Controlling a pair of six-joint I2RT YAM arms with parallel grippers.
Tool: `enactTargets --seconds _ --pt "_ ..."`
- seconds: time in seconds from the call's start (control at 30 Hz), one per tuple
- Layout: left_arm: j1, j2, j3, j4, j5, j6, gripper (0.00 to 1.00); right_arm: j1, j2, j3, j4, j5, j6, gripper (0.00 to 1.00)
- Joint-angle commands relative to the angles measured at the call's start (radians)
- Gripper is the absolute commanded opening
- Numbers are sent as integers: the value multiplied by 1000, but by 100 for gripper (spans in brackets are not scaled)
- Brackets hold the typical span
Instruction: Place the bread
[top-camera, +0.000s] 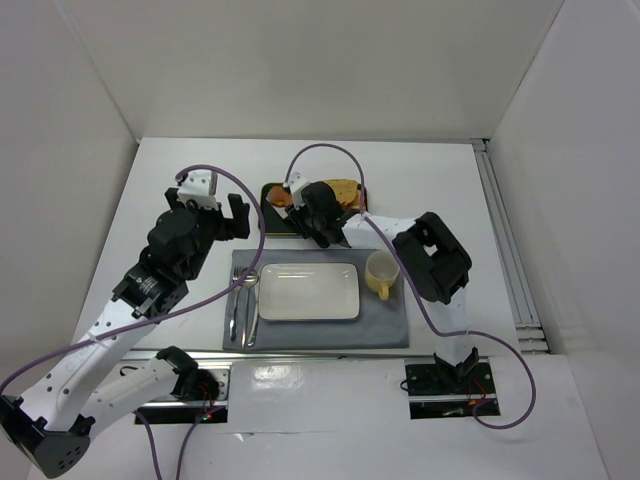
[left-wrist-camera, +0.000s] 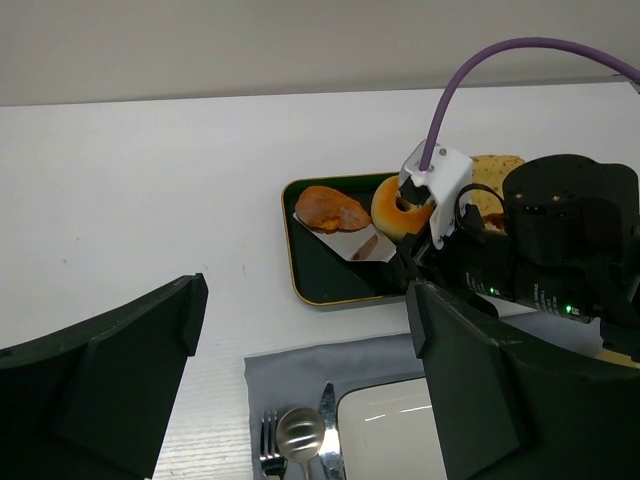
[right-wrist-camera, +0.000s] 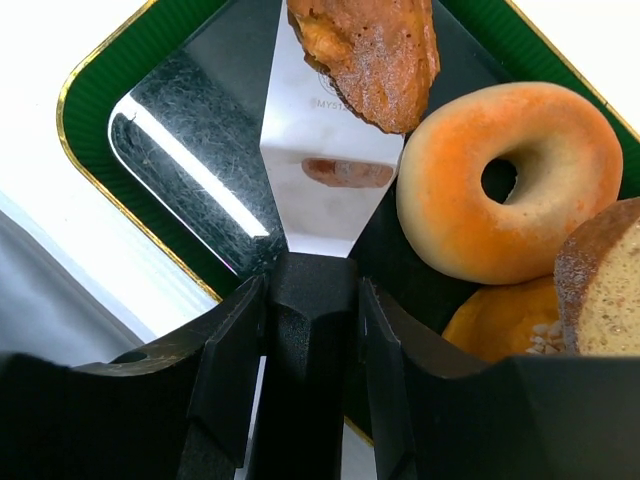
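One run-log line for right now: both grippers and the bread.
left gripper: open, holding nothing | right gripper: shut on spatula | bread: resting on spatula blade over green tray, beside donut

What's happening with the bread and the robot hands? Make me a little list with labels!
bread: on the far end of the spatula blade, over the green tray
right gripper: shut on the spatula's black handle
left gripper: open, holding nothing, near the tray's left side
donut: in the tray, right beside the bread
plate: white, nothing on it, on the grey mat
cup: yellow, on the mat, right of the plate
bread placed yet: no
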Motion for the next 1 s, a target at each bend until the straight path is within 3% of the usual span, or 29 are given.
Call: enactTargets --seconds 0.0,0.2,0.97 --pt "-4 -27 -2 54 -14 -12 100 7 -48 -37 157 34 -49 0" --pt "-4 -27 -2 54 -14 -3 100 7 -146 -129 230 -11 -98 0" --pt "-4 -18 -11 54 -24 -3 100 7 -376 -268 191 -190 -139 0"
